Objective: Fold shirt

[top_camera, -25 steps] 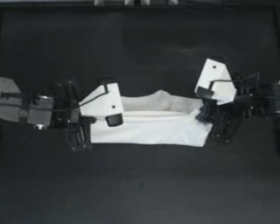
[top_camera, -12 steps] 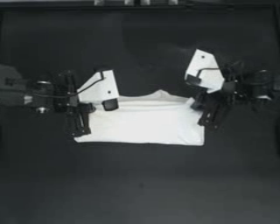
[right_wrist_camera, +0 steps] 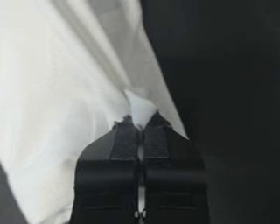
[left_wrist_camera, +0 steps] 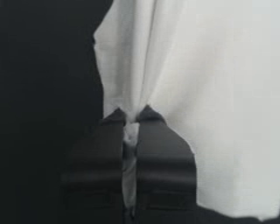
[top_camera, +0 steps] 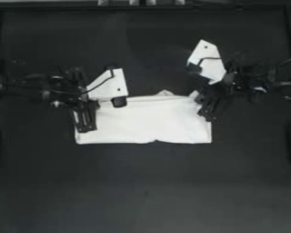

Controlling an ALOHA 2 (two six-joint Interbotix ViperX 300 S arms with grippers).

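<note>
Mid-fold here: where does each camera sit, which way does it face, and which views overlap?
Top view: overhead, straight down on the table; both arms reach in, left gripper and right gripper at the shirt ends.
Left wrist view: on the left arm, looking along its fingers pinching cloth.
Right wrist view: on the right arm, its fingers shut on cloth.
All three share the shirt.
</note>
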